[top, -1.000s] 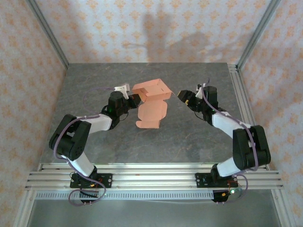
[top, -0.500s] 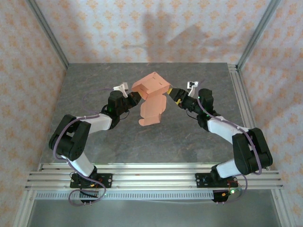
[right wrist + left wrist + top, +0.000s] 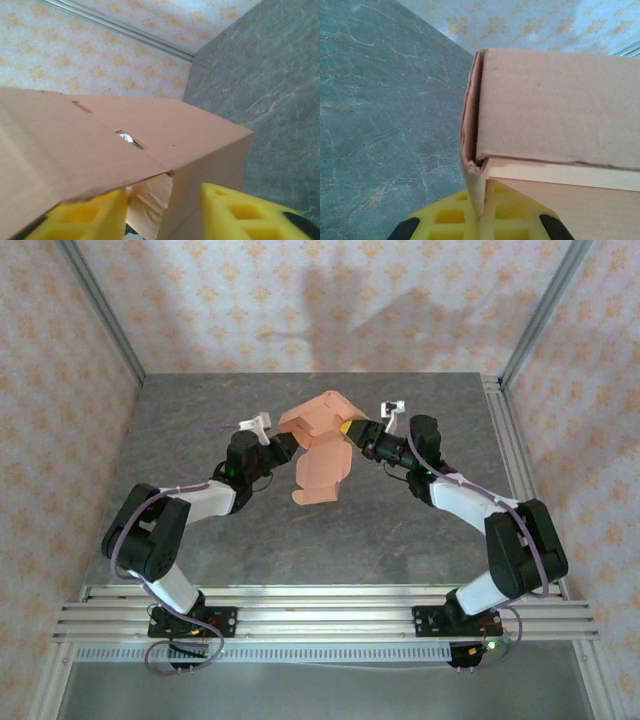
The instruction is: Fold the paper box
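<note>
The paper box point(image 3: 322, 440) is salmon-orange card, partly folded, held up above the table with a long flap hanging toward the front. My left gripper point(image 3: 283, 447) is shut on its left edge. In the left wrist view the yellow pads point(image 3: 515, 215) pinch a thin card wall point(image 3: 475, 175) below the box body point(image 3: 555, 120). My right gripper point(image 3: 347, 428) is at the box's right corner. In the right wrist view its jaws point(image 3: 162, 192) stand apart astride a corner wall of the box point(image 3: 165, 125), the left finger under a flap, the right finger point(image 3: 235, 210) outside the wall.
The grey marbled table point(image 3: 400, 530) is bounded by patterned walls, with aluminium posts at the back corners and a rail point(image 3: 320, 605) along the near edge where both arm bases stand.
My right arm has reached left to the box's right corner and its jaws have narrowed around it. The box's top has tilted a little. The left gripper has kept its hold.
</note>
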`<state>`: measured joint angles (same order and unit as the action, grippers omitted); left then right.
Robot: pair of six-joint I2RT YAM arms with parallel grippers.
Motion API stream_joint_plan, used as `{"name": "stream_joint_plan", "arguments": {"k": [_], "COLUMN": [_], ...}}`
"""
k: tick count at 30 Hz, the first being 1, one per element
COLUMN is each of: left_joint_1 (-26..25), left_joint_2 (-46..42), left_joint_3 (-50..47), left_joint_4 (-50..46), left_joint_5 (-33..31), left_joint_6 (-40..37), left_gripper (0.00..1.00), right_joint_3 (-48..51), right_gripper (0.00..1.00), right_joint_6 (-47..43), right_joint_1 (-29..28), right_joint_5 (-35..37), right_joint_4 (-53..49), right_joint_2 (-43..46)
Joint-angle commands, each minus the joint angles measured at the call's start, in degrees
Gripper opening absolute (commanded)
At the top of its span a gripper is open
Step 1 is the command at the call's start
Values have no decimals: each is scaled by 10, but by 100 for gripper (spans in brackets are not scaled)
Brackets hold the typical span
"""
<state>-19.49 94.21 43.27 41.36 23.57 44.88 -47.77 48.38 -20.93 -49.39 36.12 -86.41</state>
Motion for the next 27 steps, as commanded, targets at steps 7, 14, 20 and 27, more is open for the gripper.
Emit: {"name": "stream_joint_plan", "arguments": {"k": [7,14,20,27], "left_joint_1": [-1,-1,-1,-11], "left_joint_2": [-23,-18,-35,-59], "left_joint_3": [-2,-7,-28,-49], "left_joint_4": [-12,-16,-25,-40], "left_joint_5": [-28,-50,-123,-264], "left_joint_6": [-27,-31,-35,-63], "left_gripper": [0,0,0,0], "right_joint_3": [-21,-22,-33,-127], "right_gripper": [9,26,72,75], "right_joint_6": [-15,-35,-114,-265], "right_joint_1": [-4,-4,-3,-60], "right_joint_5": [3,17,77,288], "right_joint_4": [-50,-79,-180,-427], "right_joint_2": [-1,12,63,123]}}
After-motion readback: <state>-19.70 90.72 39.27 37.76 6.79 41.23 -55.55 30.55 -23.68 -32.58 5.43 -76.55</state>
